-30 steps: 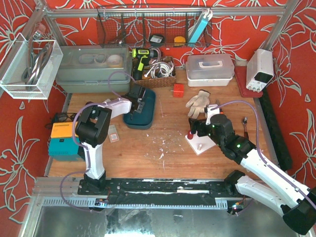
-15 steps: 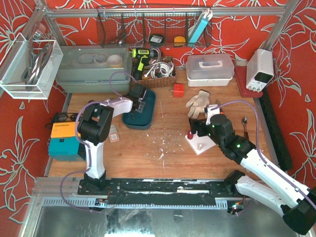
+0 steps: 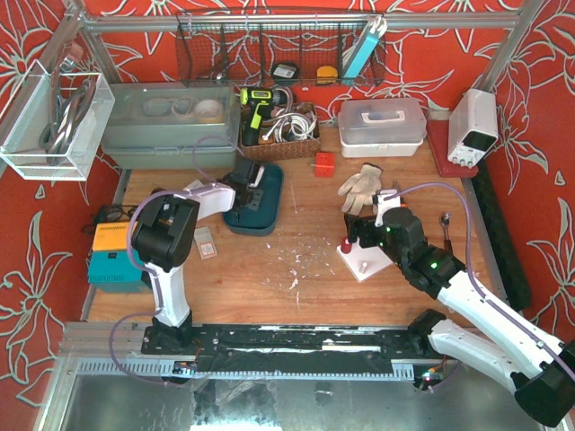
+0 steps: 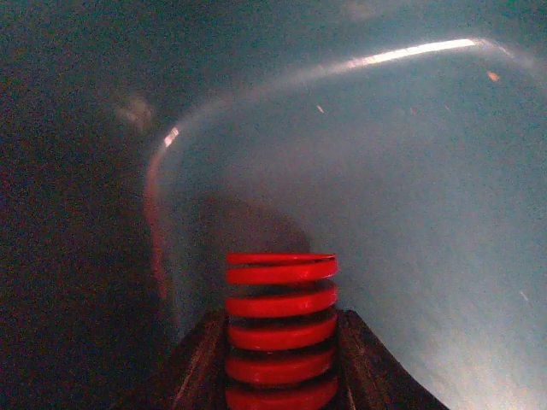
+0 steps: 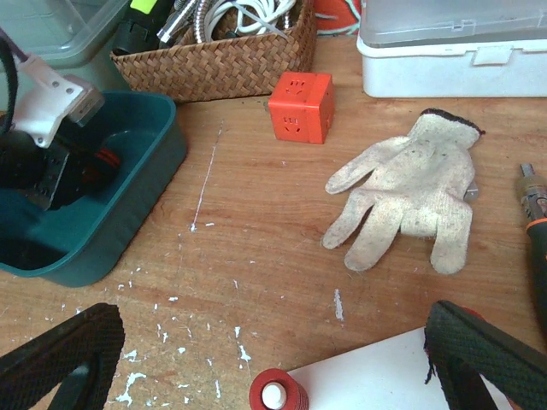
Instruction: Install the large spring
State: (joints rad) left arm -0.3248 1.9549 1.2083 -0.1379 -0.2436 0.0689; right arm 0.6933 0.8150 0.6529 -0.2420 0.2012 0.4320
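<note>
The large red spring [image 4: 280, 329] is clamped between the closed fingers of the left gripper [image 3: 250, 178] inside the teal bin [image 3: 253, 221] at ten o'clock, while the right gripper [image 5: 273, 354] is held wide open and empty at three o'clock.

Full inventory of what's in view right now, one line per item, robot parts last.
large spring: 1, red, inside the teal tray
teal tray: 1, teal, left of centre
base plate: 1, white, right of centre
small cylinder: 1, red, at the plate's left edge
glove: 1, off-white, behind the plate
cube: 1, orange-red, beside the basket
wicker basket: 1, brown, back centre, holds cables
lidded box: 1, white, back right
lidded bin: 1, grey, back left
power supply: 1, white, far right
left gripper: 1, black, in the tray, jaws shut on the large spring
right gripper: 1, black, above the plate, jaws open
</note>
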